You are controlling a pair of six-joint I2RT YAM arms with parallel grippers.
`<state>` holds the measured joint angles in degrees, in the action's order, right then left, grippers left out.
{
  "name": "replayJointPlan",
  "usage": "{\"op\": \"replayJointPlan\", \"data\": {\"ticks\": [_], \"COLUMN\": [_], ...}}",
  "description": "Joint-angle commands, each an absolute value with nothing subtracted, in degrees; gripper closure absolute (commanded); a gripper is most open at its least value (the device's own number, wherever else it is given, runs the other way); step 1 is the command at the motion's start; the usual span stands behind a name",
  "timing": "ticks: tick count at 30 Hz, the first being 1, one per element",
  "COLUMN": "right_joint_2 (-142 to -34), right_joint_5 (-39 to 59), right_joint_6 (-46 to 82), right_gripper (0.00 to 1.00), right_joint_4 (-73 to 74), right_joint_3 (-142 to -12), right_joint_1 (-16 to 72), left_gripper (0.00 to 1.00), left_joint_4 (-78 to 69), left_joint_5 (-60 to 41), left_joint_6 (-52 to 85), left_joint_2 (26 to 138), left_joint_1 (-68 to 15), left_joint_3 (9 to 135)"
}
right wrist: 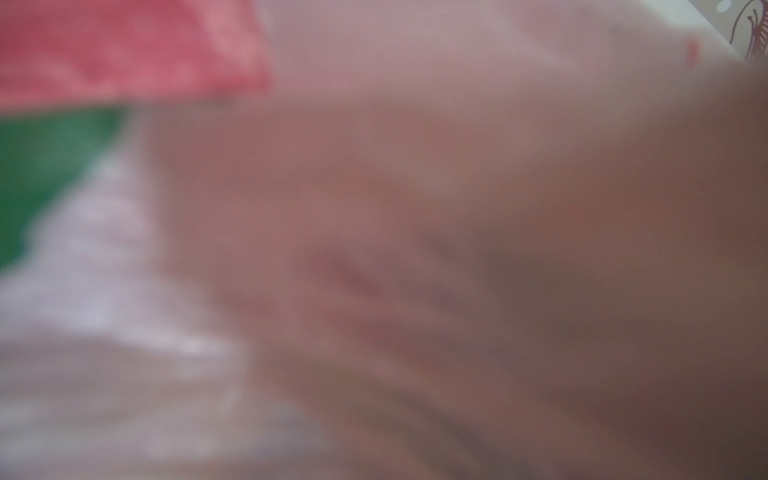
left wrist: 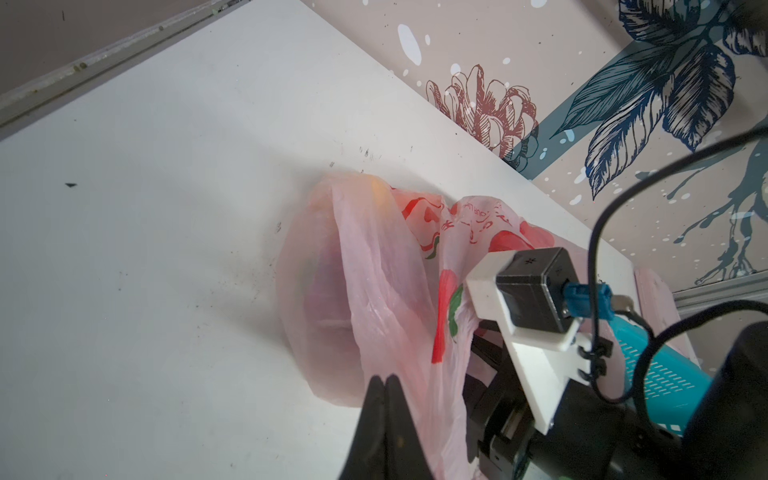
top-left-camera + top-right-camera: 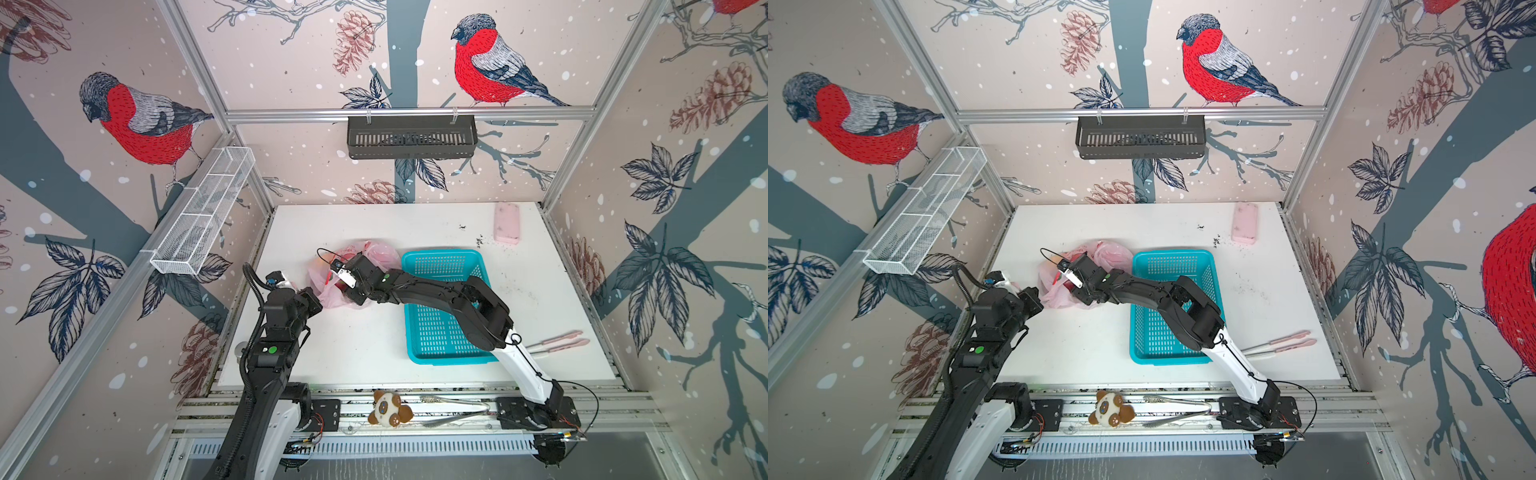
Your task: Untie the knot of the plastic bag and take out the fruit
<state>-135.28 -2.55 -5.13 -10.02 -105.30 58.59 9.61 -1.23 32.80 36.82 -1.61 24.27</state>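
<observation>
- Left gripper (image 3: 312,302) sits, in both top views, at the near-left edge of the bag (image 3: 377,254), jaws together. The right gripper (image 3: 350,291) reaches in from the basket (image 3: 441,266) side and is sunk in the bag's middle. Its tips are buried under film and wrist, so I cannot tell whether it is open or closed.
- The bag lies on the table (image 3: 374,353) left of the basket, up against the basket's far-left corner. Its long axis runs from the left gripper's tips back toward that corner. An orange glow of fruit (image 3: 318,262) shows at the bag's far-left side. No knot shows in either top view.
- Left wrist view: the left gripper (image 2: 385,380) is closed tip to tip, with film draping past one finger and no pink in the seam between them. The bag (image 2: 374,291) stretches straight away from the tips. The fruit (image 2: 328,299) is a magenta bulk in its belly, with yellow at the far end. The right gripper (image 2: 484,353) enters the bag from the side.
- Right wrist view: the lens is against the bag (image 1: 374,208). It shows only blurred pink and red and green patches of print. A darker mass may be fruit, but it is too soft to be sure.
- Judgement: the right arm is nearer the fruit, which lies ahead of its tips toward the bag's far-left end. The left gripper looks placed to steady the film.
</observation>
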Motion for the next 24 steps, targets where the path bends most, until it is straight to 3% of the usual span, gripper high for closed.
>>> {"op": "replayJointPlan", "data": {"ticks": [1, 13, 24], "right_joint_2": [-134.7, -131.2, -128.9], "right_joint_5": [-0.9, -1.3, -4.9], "right_joint_6": [-5.3, -3.4, 4.8], "right_gripper": [0.56, 0.79, 0.87], "right_joint_4": [-8.4, -8.2, -12.9], "right_joint_3": [-104.1, -99.8, -100.6], "right_joint_1": [59.0, 61.7, 65.1], "left_gripper": [1.00, 1.00, 1.00], "left_joint_4": [6.9, 7.8, 10.9], "left_joint_5": [0.3, 3.8, 8.2], "left_joint_6": [32.7, 32.6, 33.7], "left_joint_2": [37.0, 36.4, 35.0], "left_joint_1": [-1.6, -1.6, -1.6], "left_joint_3": [23.9, 23.3, 23.6]}}
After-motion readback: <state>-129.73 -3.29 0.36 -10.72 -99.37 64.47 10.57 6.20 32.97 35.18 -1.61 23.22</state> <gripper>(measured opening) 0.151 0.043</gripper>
